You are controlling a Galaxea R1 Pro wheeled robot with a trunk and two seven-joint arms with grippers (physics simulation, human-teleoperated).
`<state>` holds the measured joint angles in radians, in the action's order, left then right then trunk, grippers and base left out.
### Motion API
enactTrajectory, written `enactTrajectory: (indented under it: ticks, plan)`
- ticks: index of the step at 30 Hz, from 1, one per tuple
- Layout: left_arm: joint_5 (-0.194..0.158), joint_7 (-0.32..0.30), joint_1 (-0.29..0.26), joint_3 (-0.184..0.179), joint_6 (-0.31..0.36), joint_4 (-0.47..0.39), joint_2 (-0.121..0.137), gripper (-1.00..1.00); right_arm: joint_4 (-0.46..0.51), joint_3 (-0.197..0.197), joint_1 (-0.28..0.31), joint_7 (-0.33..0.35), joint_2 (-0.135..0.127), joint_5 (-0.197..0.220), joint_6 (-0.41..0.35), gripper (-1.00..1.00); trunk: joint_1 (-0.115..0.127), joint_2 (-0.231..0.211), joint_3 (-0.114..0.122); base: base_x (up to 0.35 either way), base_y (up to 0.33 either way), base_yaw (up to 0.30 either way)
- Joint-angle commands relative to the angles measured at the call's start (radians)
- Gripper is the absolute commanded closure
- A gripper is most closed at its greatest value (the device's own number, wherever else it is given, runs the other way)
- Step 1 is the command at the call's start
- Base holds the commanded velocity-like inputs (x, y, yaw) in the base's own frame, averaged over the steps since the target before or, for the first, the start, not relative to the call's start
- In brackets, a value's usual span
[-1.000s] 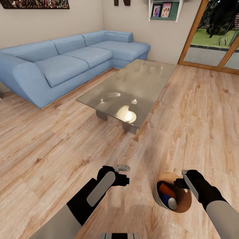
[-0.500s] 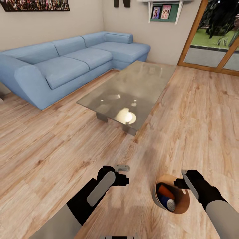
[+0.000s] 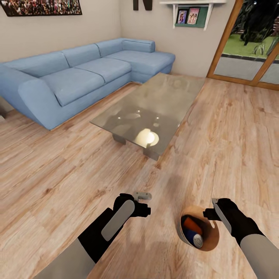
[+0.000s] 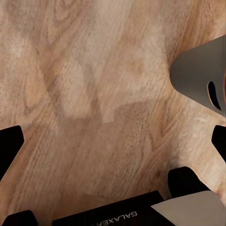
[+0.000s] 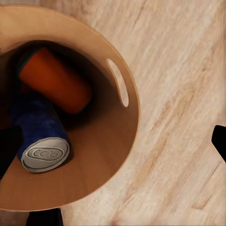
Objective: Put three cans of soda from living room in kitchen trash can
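bin (image 3: 211, 232), brown-tan, stands on floor under open right gripper (image 3: 211, 211), not held. inside, just below that gripper: orange can (image 5: 56, 80) and blue can w/ silver top (image 5: 44, 150). left gripper (image 3: 142, 197) over wood floor (image 3: 58, 174), can't tell if spread or closed. glass table (image 3: 155, 104) and blue sofa (image 3: 77, 77) well ahead.

A long blue corner sofa (image 3: 77, 75) stood against the beige walls, its chaise end toward the corner. A glass coffee table (image 3: 155, 106) on grey legs sat just in front of it, well apart from the cushions, with a bright lamp reflection (image 3: 147, 137) on its near end. Wood plank flooring (image 3: 58, 174) covered the room. A crowd picture (image 3: 40, 7) hung above the sofa. A white wall shelf (image 3: 192, 13) held two framed photos. A wood-framed glass door (image 3: 248, 42) opened onto greenery outside.
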<state>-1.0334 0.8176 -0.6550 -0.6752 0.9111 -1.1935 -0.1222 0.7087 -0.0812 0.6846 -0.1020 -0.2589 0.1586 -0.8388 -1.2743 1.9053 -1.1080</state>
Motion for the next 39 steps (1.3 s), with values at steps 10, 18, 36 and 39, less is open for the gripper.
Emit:
enactTrajectory:
  ticks: [10, 18, 36, 39]
  plan:
    - [0.000, -0.002, 0.000, 0.000, 0.000, 0.002, 0.000, -1.00, 0.000, 0.001, 0.000, -0.004, -0.001, 0.000, 0.000, -1.00, 0.038, -0.070, 0.031, 0.000, 0.000, 0.000]
    - [0.000, -0.003, 0.000, 0.000, -0.001, 0.002, 0.000, -1.00, 0.001, 0.000, 0.000, -0.005, 0.001, -0.001, 0.001, -1.00, 0.069, -0.126, 0.056, 0.000, 0.000, 0.000]
    - [0.000, -0.003, 0.000, 0.000, -0.001, 0.006, -0.001, -1.00, 0.002, 0.000, 0.000, -0.005, 0.001, -0.001, 0.001, -1.00, 0.138, -0.252, 0.113, 0.000, 0.000, 0.000]
    - [0.000, -0.003, 0.000, 0.000, -0.001, 0.007, -0.001, -1.00, 0.002, 0.000, 0.000, -0.005, 0.001, -0.001, 0.001, -1.00, 0.150, -0.273, 0.122, 0.000, 0.000, 0.000]
